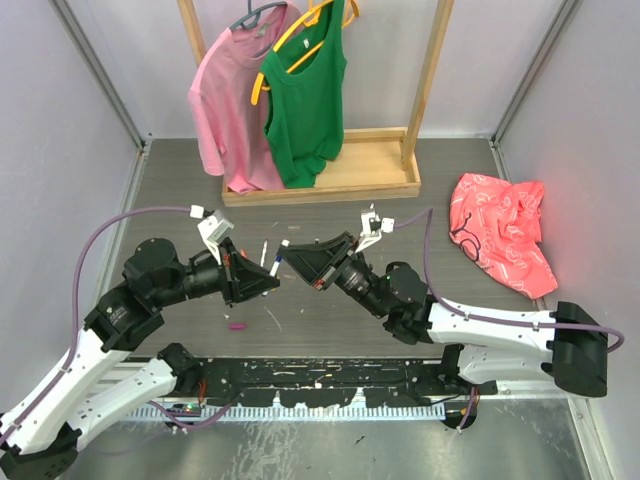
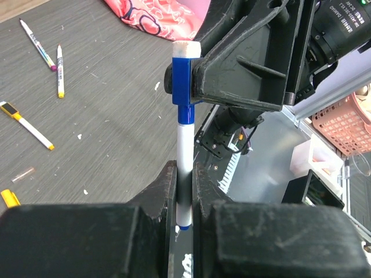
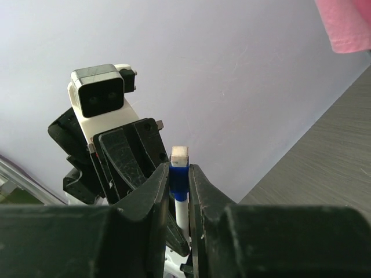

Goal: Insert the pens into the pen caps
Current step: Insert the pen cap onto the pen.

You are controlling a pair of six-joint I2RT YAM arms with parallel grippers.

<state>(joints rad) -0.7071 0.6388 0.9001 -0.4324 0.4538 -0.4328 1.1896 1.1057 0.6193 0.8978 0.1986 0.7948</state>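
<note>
A white-barrelled pen (image 2: 184, 145) with a blue end stands between my two grippers, above the table. My left gripper (image 2: 184, 174) is shut on its barrel near the lower end. The pen's top sits inside a blue pen cap (image 2: 183, 87) with a white end. My right gripper (image 3: 179, 174) is shut on that cap (image 3: 179, 178), with the pen's barrel (image 3: 182, 211) showing below it. In the top view the left gripper (image 1: 271, 282) and right gripper (image 1: 287, 250) meet tip to tip at the table's middle.
Loose pens (image 2: 39, 44) (image 2: 59, 72) (image 2: 28, 125) and a yellow cap (image 2: 8, 198) lie on the grey table. A magenta cap (image 1: 237, 326) lies near the left arm. A wooden rack (image 1: 330, 180) with hung shirts stands behind, a red cloth (image 1: 505, 230) at the right.
</note>
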